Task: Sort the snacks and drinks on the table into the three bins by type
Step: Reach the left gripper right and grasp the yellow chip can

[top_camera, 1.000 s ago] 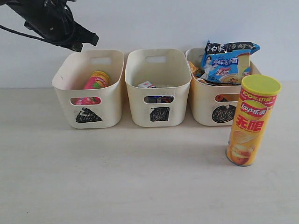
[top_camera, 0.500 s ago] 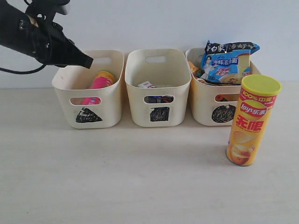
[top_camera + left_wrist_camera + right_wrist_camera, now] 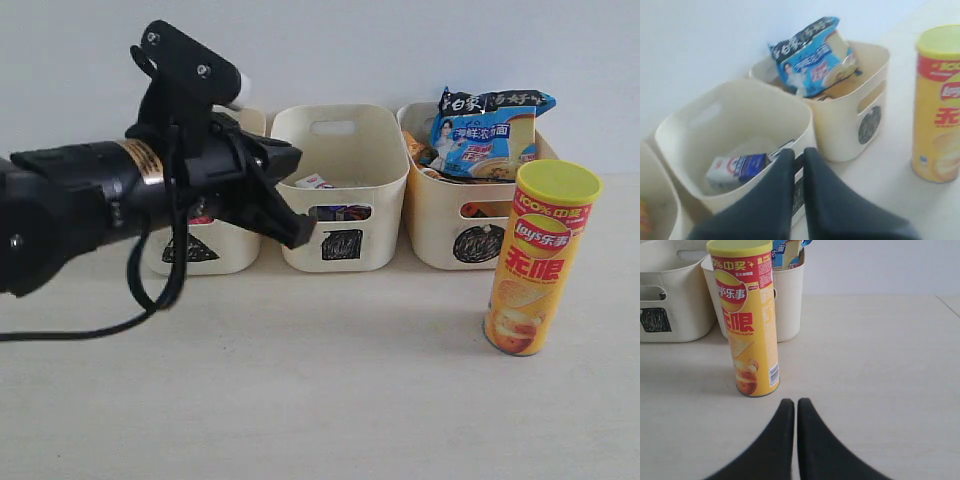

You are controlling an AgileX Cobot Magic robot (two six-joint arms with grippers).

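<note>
Your left gripper [image 3: 302, 238] is pressed shut with nothing between its fingers. It hangs centre-left in the exterior view, right in front of the near wall of the middle bin [image 3: 392, 200], the one scribbled with a square. From the left wrist camera you see the closed tips over that bin's near rim, and past them the blue and white carton [image 3: 737, 167] lies on its side on the bin floor. The black left arm [image 3: 90, 205] sweeps in from the left edge and covers most of the left bin [image 3: 232, 258]. Only its lower front and part of the triangle scribble show, so you cannot read its contents. Your right gripper [image 3: 792, 402] is also closed and empty, low over the table [image 3: 300, 380]. It points at bare table to the right of the orange-yellow chip tube [image 3: 747, 325], which stands just ahead of it with a clear gap between. In the exterior view that tube sits upright at the right, yellow lid on, in front of the right bin [image 3: 440, 235] and apart from it. That bin carries the circle scribble. The blue-black noodle packet [image 3: 485, 130] sticks up out of its top, leaning toward the back wall.
</note>
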